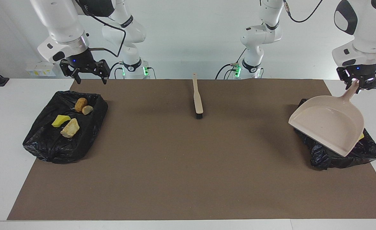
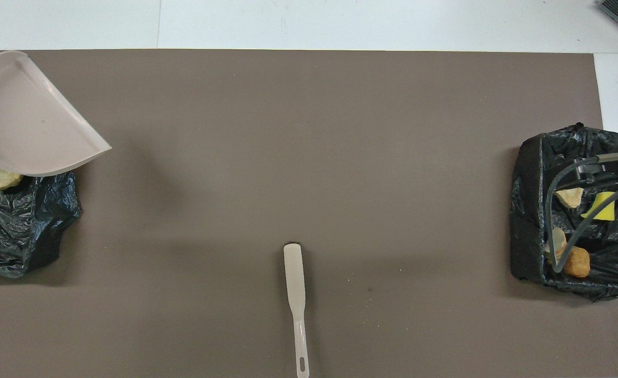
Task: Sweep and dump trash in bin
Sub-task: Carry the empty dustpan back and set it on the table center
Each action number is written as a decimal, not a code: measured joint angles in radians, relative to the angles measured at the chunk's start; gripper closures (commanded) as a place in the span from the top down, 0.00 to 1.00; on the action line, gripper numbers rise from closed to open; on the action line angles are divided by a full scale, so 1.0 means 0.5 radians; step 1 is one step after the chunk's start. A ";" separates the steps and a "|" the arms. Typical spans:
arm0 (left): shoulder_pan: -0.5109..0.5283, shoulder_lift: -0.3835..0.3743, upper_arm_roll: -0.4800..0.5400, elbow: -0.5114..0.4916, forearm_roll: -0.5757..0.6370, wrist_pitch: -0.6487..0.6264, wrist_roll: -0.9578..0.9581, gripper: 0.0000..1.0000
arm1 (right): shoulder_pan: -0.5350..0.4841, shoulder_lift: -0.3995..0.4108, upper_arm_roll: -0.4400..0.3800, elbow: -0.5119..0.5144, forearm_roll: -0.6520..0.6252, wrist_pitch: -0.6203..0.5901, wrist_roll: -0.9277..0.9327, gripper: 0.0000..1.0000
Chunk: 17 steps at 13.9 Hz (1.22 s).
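Left gripper (image 1: 357, 83): raised over the left arm's end of the desk, jaws clamped on the tip of the dustpan's handle.
Dustpan (image 1: 328, 126): beige, held in the air by its handle, tilted with the open mouth downward, over the bin at the left arm's end; hides most of that bin in the facing view; pan looks empty inside.
Right gripper (image 1: 87, 71): up in the air over the bin at the right arm's end, jaws spread wide, nothing between them.
Bin at right arm's end (image 1: 44, 143): low tray lined with a black bag, resting on the mat.
Trash in that bin (image 1: 70, 128): four lumps; one yellow sponge chunk, one pale bread-like piece beside it, one tan-orange lump and a smaller pale one nearer to the robots.
Bin at left arm's end (image 1: 366, 153): black-lined, on the mat, partly under the dustpan.
Trash in that bin (image 2: 1, 178): a pale bread-like piece and a sliver of yellow sponge showing below the dustpan's lip in the overhead view; any others hidden.
Brush (image 1: 197, 99): long beige handle with dark bristles, lying flat on the mat midway between the two bins, close to the robots' edge, bristle end pointing away from the robots.
Mat (image 1: 188, 179): brown, covers most of the white desk (image 1: 2, 159).
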 measured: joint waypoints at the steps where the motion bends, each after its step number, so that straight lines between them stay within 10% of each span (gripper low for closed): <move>1: -0.033 0.000 -0.065 -0.012 -0.061 -0.009 -0.263 0.00 | -0.001 -0.019 0.000 -0.029 0.001 0.002 -0.003 1.00; 9: -0.599 0.051 -0.133 -0.175 -0.405 0.242 -1.744 0.00 | 0.003 -0.088 0.034 -0.108 0.122 0.006 0.018 1.00; 17: -0.962 0.463 -0.133 -0.190 -0.589 0.739 -2.409 0.00 | -0.016 -0.090 0.024 -0.117 0.150 0.042 0.059 1.00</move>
